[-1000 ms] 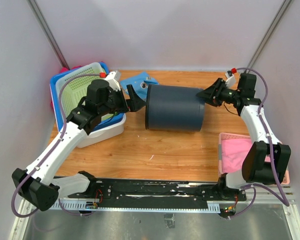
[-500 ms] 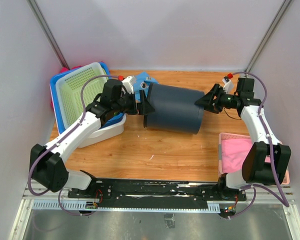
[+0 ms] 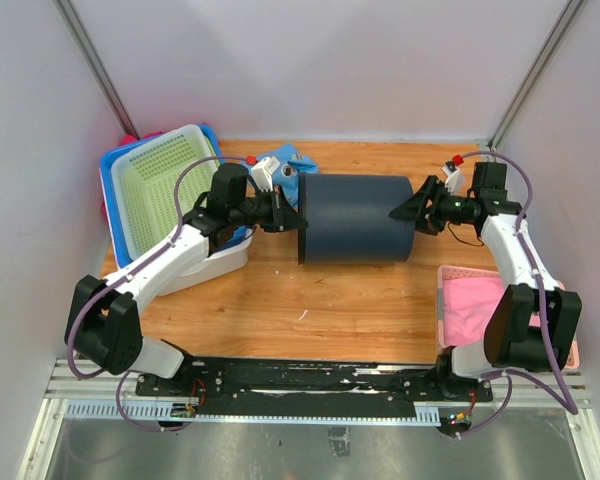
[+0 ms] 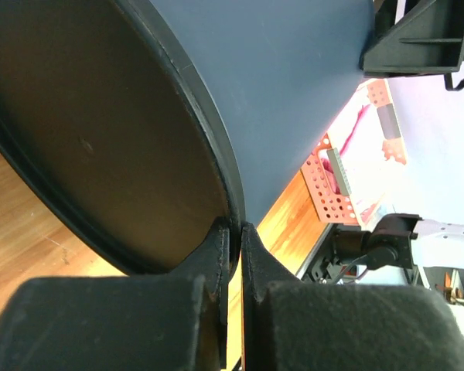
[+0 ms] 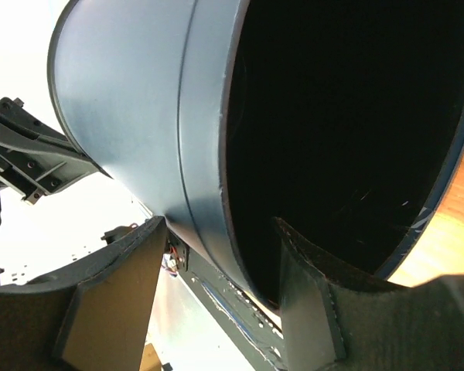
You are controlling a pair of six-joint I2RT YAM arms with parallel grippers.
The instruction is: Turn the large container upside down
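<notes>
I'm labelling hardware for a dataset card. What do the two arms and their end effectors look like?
The left arm and right arm both have white links, black joint housings and a purple cable looped alongside. The left end effector and right end effector are black, with wedge-shaped fingers. A small red cap sits by each wrist.

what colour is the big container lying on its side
The container is plain dark blue-grey with no pattern. It shows best in the top view.

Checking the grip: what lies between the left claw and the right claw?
The large container, lying on its side; the top view shows it.
</notes>
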